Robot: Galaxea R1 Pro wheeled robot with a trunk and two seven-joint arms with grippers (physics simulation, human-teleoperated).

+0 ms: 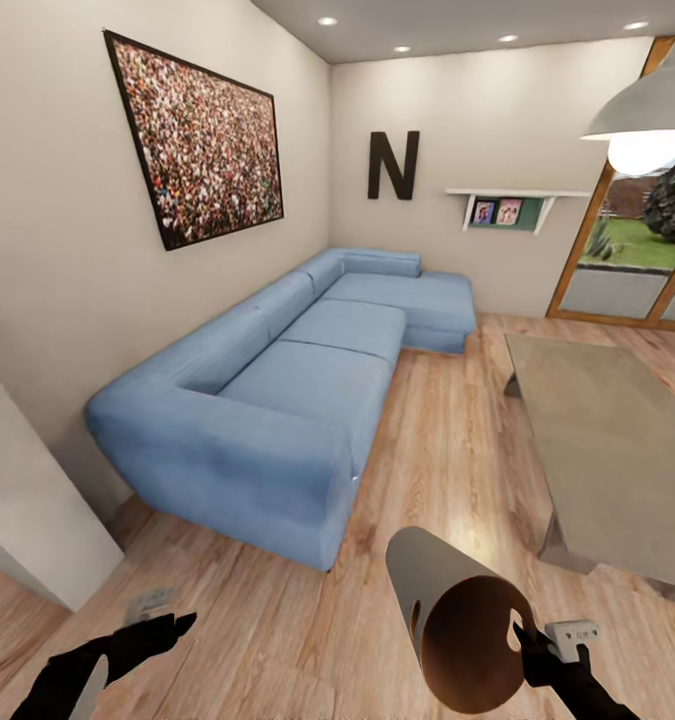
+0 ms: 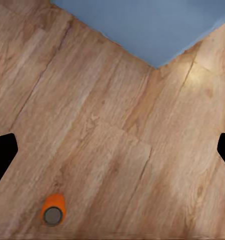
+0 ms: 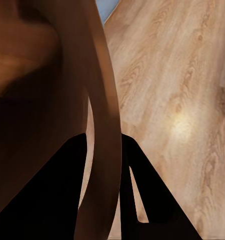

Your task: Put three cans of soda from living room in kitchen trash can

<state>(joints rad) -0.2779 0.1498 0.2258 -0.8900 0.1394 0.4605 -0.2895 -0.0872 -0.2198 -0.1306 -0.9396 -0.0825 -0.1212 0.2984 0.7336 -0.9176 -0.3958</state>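
One can of soda [image 2: 53,210], bright orange, stands upright on the wood-plank floor; the left wrist view looks down on its grey top. My left gripper [image 2: 112,150] hovers above the floor beside it, open, with its black fingers [image 2: 2,152] spread wide and nothing between them. It reaches forward low at the left of the head view [image 1: 172,630]. The tash can [image 1: 447,600], pale grey outside and coppery brown inside, is tipped with its mouth toward the camera. My right gripper [image 1: 532,650] is shut on its rim [image 3: 105,150], one finger on each side of the wall.
This is the living room. A blue corner sofa [image 1: 307,400] fills the left and middle, its corner close to my left arm. A grey-brown table [image 1: 617,450] stands at the right. A white wall corner [image 1: 27,500] juts in at the near left. Open plank floor [image 1: 447,450] runs between sofa and table.
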